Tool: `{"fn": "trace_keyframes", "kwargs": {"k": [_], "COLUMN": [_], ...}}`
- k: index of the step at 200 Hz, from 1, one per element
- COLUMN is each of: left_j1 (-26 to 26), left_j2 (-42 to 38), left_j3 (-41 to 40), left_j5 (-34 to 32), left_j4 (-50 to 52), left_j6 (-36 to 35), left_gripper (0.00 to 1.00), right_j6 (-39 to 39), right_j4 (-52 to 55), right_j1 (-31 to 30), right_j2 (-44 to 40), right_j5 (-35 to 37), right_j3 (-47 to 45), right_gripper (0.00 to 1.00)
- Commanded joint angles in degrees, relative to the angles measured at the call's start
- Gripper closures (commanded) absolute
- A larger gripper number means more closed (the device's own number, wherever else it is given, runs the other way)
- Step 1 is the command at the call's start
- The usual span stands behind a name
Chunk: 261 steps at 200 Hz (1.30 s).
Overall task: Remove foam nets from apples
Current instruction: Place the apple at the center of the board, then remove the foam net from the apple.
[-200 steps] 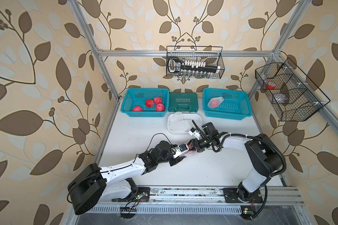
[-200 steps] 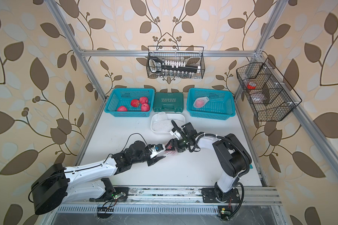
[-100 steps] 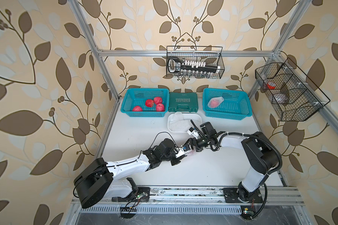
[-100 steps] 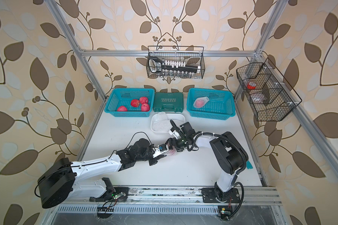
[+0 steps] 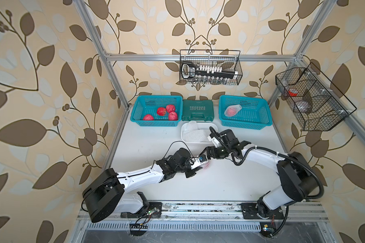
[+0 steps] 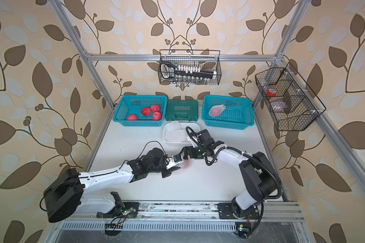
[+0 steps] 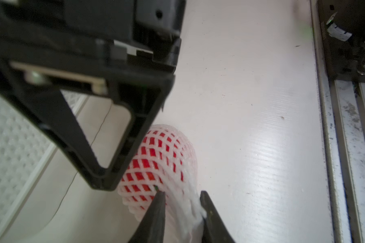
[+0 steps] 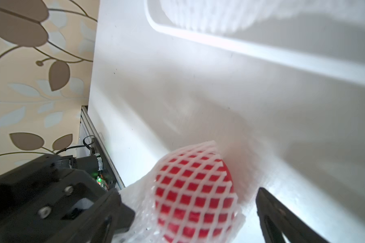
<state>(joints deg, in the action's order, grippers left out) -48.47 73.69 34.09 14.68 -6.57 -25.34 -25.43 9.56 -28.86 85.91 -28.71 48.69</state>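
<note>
A red apple (image 8: 194,189) in a white foam net (image 7: 177,151) sits low at the middle of the table, seen in both top views (image 5: 206,165) (image 6: 185,164). My left gripper (image 7: 182,195) is shut on the bunched loose end of that net. My right gripper (image 8: 188,195) stands open, one finger on each side of the netted apple, and one finger (image 7: 118,151) reaches past it. Several bare apples (image 5: 161,111) lie in the left teal basket (image 5: 135,118). One netted apple (image 5: 231,110) lies in the right teal basket (image 5: 261,124). Empty foam nets (image 5: 195,132) fill the white tub (image 5: 184,140).
A green case (image 5: 197,109) stands between the baskets at the back. Black wire baskets hang on the back wall (image 5: 210,67) and the right wall (image 5: 312,101). The white tub lies close behind my right wrist. A metal rail (image 5: 198,208) runs along the front edge.
My left gripper has closed on the loose end of the net. My right gripper has opened wide around the apple. Both arms stay at the table's middle.
</note>
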Motion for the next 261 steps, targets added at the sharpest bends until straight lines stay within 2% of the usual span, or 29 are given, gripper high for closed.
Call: {"fn": "trace_keyframes", "kwargs": {"k": [1,11,42,95,127,159,182,206,227,245,261], "left_j1": [-0.49,-0.51,-0.49,-0.49,-0.49,-0.41,-0.33,1.33,6.66,12.74,14.99], "left_j2": [0.43,0.98,3.37,5.70,7.70,10.49,9.33,3.08,-0.81,-1.54,-0.20], "left_j3": [2.75,3.41,6.68,13.11,21.24,29.32,31.30,31.79,30.86,30.70,32.59], "left_j5": [1.01,0.80,0.08,0.10,1.24,-1.55,-1.77,-1.58,-1.00,4.04,2.29], "left_j4": [2.05,2.84,5.77,10.93,21.88,31.32,31.47,26.61,18.86,13.75,12.55], "left_j6": [-0.71,-0.76,-0.50,-1.11,-1.63,-1.58,-0.73,2.84,9.38,15.58,19.65], "left_gripper": [0.78,0.86,1.00,1.00,1.00,1.00,1.00,1.00,1.00,0.99,0.99], "right_j6": [2.57,3.03,4.06,6.22,6.18,5.87,5.46,4.96,4.53,4.21,4.16], "right_j4": [-2.63,-5.36,-18.20,-42.05,-44.87,-45.59,-45.38,-45.13,-45.20,-44.92,-44.85], "right_j1": [0.00,0.11,0.29,0.24,0.13,0.13,0.18,0.13,0.16,0.16,0.13], "right_j2": [-7.92,-11.68,-22.27,-32.72,-37.80,-42.36,-42.46,-40.65,-39.06,-37.58,-36.87], "right_j5": [11.55,14.92,27.55,38.52,44.99,49.60,51.01,51.32,51.12,51.03,50.71], "right_j3": [-3.93,-6.33,-16.47,-33.38,-39.00,-41.45,-41.59,-40.92,-40.18,-39.49,-39.11], "right_gripper": [0.00,0.00,0.00,0.01,0.01,0.00,0.00,0.01,0.01,0.01,0.00]}}
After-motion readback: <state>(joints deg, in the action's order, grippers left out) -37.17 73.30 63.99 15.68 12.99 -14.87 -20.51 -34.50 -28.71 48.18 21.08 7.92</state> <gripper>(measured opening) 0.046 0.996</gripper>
